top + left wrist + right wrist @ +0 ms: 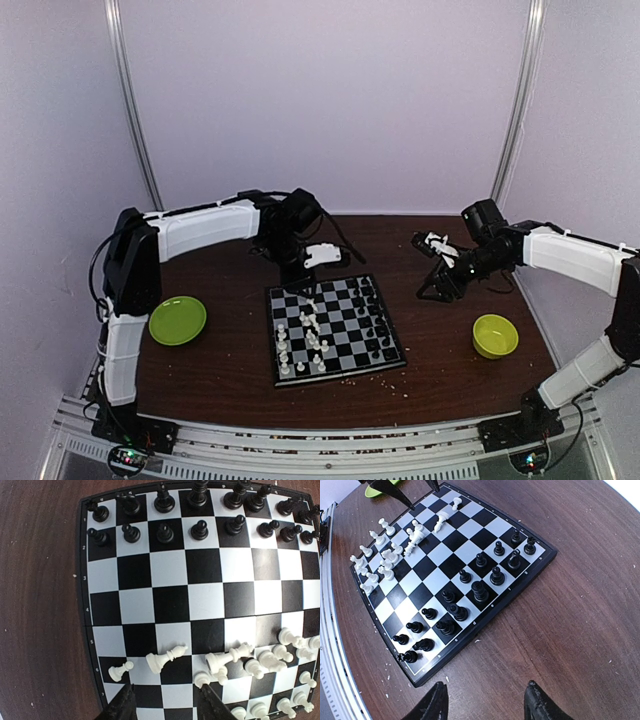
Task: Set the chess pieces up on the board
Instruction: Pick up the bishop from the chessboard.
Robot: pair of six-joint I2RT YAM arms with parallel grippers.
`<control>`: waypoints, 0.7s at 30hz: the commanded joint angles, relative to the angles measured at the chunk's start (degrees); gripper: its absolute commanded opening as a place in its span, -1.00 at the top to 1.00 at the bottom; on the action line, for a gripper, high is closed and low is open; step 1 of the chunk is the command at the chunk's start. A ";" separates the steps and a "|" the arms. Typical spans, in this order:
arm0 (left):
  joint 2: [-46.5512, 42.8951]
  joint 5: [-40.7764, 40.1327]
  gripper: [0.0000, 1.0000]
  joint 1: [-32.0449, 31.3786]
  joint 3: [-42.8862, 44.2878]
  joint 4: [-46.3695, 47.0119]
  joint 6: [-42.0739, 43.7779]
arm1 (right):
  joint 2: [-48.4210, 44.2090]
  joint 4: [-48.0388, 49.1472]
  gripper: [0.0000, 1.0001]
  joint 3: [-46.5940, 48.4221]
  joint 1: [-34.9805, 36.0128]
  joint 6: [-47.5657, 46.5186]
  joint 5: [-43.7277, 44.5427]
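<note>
Hovering over the brown counter (230, 370), I see the board (170, 602) at its middle, a green plate (177, 320) left of it, a green bowl (495, 335) right. My left pincer (165, 700) hangs spread and empty at the board's far edge; my right pincer (485, 700), likewise spread, is off its right side. Black pieces (480, 591) line the right side; white pieces (165, 658) crowd the left, several toppled.

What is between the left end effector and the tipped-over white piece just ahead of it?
Nothing visible. The left end effector hangs open over the board, the tipped-over white piece just ahead of it. Another fallen white piece lies beside one finger.
</note>
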 commanded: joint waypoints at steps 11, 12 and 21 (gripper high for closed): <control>8.24 2.18 0.15 0.31 5.51 -2.72 6.54 | 1.66 -0.74 -0.04 1.75 -0.31 -0.55 -0.24; 8.60 1.85 0.16 0.31 5.71 -2.77 6.56 | 1.82 -0.78 -0.04 1.88 -0.31 -0.59 -0.24; 9.95 1.13 0.21 0.52 5.81 -2.17 6.77 | 2.61 -1.05 -0.04 2.03 -0.31 -0.79 -0.38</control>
